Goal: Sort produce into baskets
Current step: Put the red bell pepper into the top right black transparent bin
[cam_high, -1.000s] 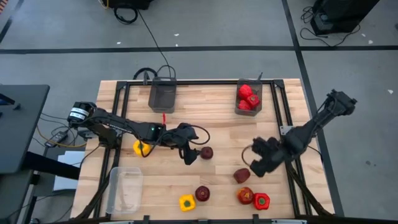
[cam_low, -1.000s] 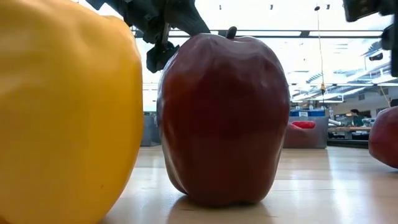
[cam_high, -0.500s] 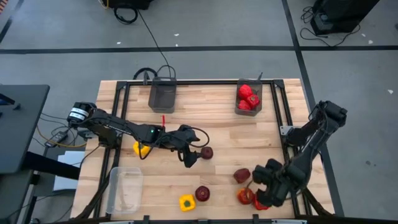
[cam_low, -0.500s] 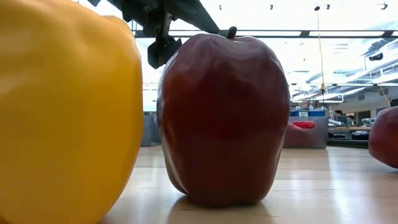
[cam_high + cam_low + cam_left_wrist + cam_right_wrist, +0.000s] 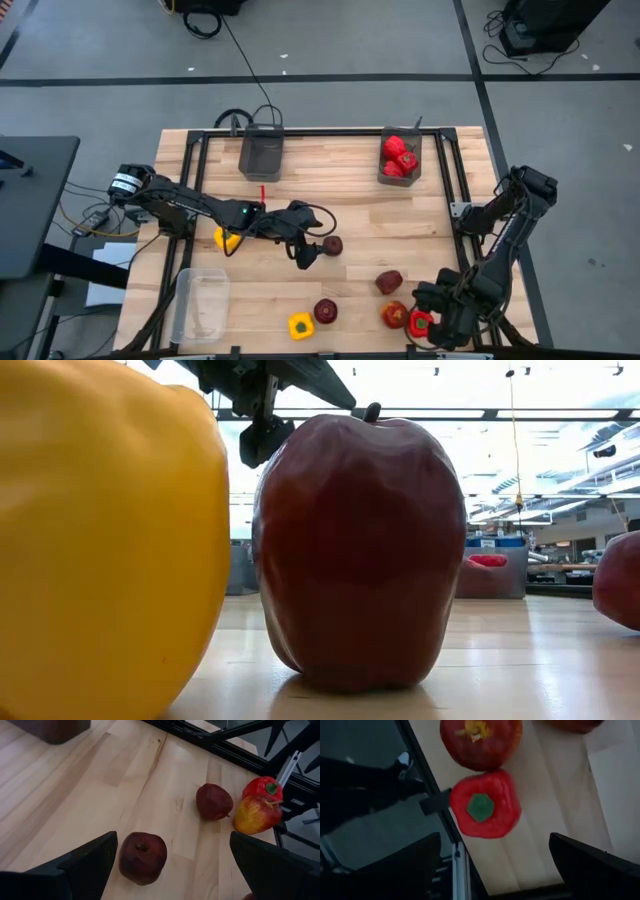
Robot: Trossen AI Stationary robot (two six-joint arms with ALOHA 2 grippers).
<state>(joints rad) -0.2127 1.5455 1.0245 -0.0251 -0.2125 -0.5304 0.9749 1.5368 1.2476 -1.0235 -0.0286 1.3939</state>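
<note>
My left gripper (image 5: 305, 252) is open at mid-table, its fingers well above a dark maroon fruit (image 5: 142, 864) that rests on the wood, also in the high view (image 5: 331, 245). My right gripper (image 5: 432, 318) is open near the table's near right corner, above a red pepper with a green stem (image 5: 485, 810) that lies next to a red-yellow fruit (image 5: 481, 740). The far right dark bin (image 5: 400, 158) holds red peppers; the far left dark bin (image 5: 262, 155) looks empty. The clear tub (image 5: 203, 303) stands at the near left.
A yellow pepper (image 5: 226, 238) lies beside my left arm. Another yellow pepper (image 5: 300, 325) and a maroon fruit (image 5: 325, 311) lie near the near edge, and one more maroon fruit (image 5: 389, 282) lies right of centre. A black frame rail (image 5: 437, 802) runs beside the red pepper.
My right gripper has gone toward the table's near edge, from beside the maroon fruit right of centre to above the red pepper at the near right corner. The produce has stayed in place.
</note>
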